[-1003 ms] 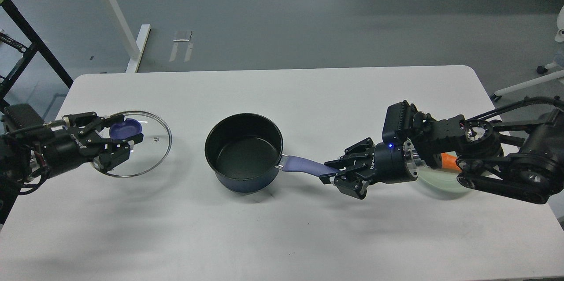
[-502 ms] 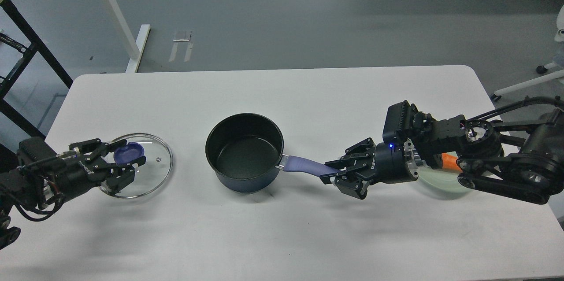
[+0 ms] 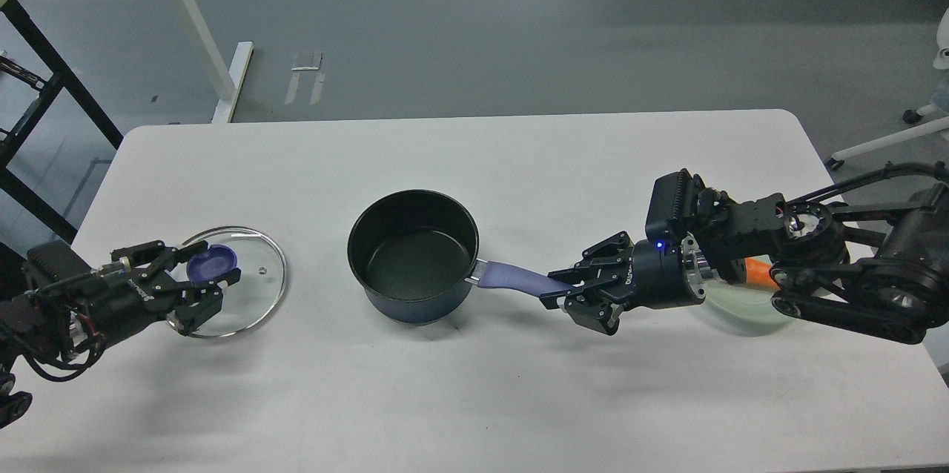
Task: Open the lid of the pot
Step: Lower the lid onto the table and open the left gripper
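The pot (image 3: 412,254), a dark blue saucepan with a black inside, stands uncovered at the middle of the white table (image 3: 474,154). Its purple-blue handle (image 3: 511,279) points right. My right gripper (image 3: 565,292) is shut on the handle's far end. The pot lid (image 3: 248,288), clear glass with a steel rim, lies to the left of the pot, low on or just at the table. My left gripper (image 3: 206,267) is closed around its purple-blue knob (image 3: 213,262), one finger on each side.
A pale green plate (image 3: 741,312) lies under my right forearm at the right, with an orange object (image 3: 758,270) on it. Table legs and a black frame stand on the floor beyond the far left corner.
My left gripper has carried the lid down and toward the table's front-left, from raised to low at the table. The right gripper and the pot have stayed still.
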Motion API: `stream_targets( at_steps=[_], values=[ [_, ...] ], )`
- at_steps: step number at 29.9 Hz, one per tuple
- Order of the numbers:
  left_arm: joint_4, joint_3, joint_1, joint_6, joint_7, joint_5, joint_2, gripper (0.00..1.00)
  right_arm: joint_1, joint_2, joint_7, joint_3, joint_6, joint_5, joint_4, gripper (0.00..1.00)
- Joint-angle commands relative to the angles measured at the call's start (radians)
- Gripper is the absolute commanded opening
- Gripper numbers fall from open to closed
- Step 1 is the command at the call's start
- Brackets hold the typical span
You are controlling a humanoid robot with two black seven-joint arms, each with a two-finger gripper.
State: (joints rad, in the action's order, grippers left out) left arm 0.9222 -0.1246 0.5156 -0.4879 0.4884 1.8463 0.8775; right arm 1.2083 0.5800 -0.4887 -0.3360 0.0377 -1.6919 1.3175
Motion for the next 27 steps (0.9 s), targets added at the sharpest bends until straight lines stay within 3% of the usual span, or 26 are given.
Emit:
stream_targets(
  at_steps=[1, 11, 14, 22, 27],
  values=[
    [0.000, 0.000, -0.002, 0.000, 0.000, 0.001, 0.000, 0.63, 0.000, -0.002, 0.000, 0.000, -0.001, 0.000, 0.000, 0.32],
    [-0.017, 0.003, -0.008, 0.000, 0.000, 0.001, -0.014, 0.79, 0.000, -0.003, 0.000, 0.000, 0.001, 0.000, 0.000, 0.32],
    [-0.010, 0.003, -0.008, 0.000, 0.000, -0.005, -0.011, 0.98, 0.000, -0.003, 0.000, 0.000, 0.001, 0.000, 0.000, 0.32],
    [0.076, -0.004, 0.014, 0.022, 0.000, -0.169, 0.049, 0.99, 0.000, 0.000, 0.000, 0.000, 0.001, 0.000, 0.000, 0.33],
    [0.151, -0.015, 0.113, 0.201, 0.000, -0.479, 0.116, 0.99, 0.000, 0.000, 0.000, 0.000, -0.001, 0.000, 0.000, 0.36]
  ],
)
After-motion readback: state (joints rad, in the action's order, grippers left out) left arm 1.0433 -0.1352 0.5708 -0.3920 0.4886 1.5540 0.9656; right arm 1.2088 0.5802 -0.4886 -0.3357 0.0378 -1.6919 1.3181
